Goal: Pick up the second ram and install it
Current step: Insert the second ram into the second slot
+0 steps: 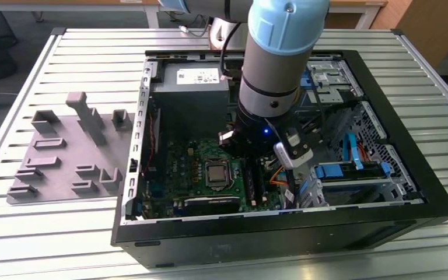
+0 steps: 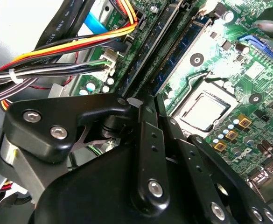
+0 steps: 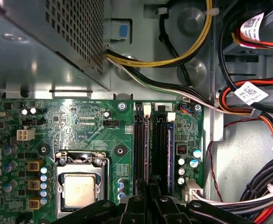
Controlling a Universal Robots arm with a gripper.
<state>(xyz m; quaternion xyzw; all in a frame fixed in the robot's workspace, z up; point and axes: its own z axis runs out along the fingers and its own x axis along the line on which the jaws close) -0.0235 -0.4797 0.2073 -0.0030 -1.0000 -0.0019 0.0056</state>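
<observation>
The slatted table (image 1: 76,52) carries the open computer case (image 1: 410,192), and the arm (image 1: 279,58) reaches down into it; the grey fixture plate (image 1: 60,157) lies outside the case, well apart from the end effector; the power supply (image 1: 189,93) sits inside the case, beyond the far ends of the memory slots as seen from the fingertips.

The motherboard (image 3: 80,116) spreads directly beneath the gripper (image 3: 149,198); the processor socket (image 3: 80,186) lies just off to one side of the fingers, the bundled cables (image 3: 248,98) off to the other.

The fingers are drawn close together with no gap to be seen between them; I judge them clenched on the middle of the second ram (image 3: 145,154), though the contact itself is hidden under the fingertips.

That stick stands on edge in a slot right below the gripper (image 2: 143,100); in the second wrist view the second ram (image 2: 155,51) runs straight away from the fingertips; its long axis lies along the slot and in line with the closed fingers, pointing toward the power supply.

Another memory stick (image 3: 170,149), showing blue, stands parallel in a slot just beside, on the cable side of the fingers.
</observation>
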